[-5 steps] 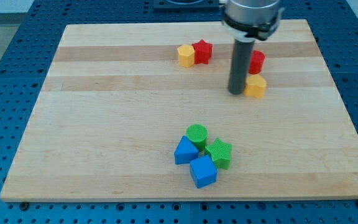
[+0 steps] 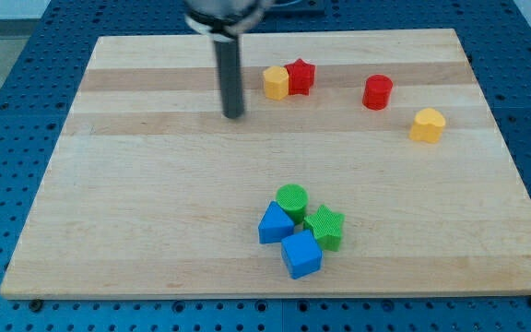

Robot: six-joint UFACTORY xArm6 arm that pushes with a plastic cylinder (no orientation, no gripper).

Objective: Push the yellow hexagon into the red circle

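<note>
The yellow hexagon (image 2: 276, 82) sits near the view's top centre, touching a red star (image 2: 300, 76) on its right. The red circle (image 2: 377, 92) stands further right, apart from both. My tip (image 2: 234, 114) rests on the board to the left of the yellow hexagon and slightly below it, with a small gap between them. The dark rod rises straight up from the tip to the view's top edge.
A yellow heart-like block (image 2: 428, 124) lies below and right of the red circle. Near the view's bottom centre is a cluster: green circle (image 2: 291, 199), green star (image 2: 324, 227), blue triangle (image 2: 273, 224), blue cube (image 2: 300, 254). The wooden board (image 2: 136, 203) lies on a blue perforated table.
My tip has swept left from beside the yellow heart-like block to the left of the yellow hexagon. The yellow heart-like block has shifted right, away from the red circle.
</note>
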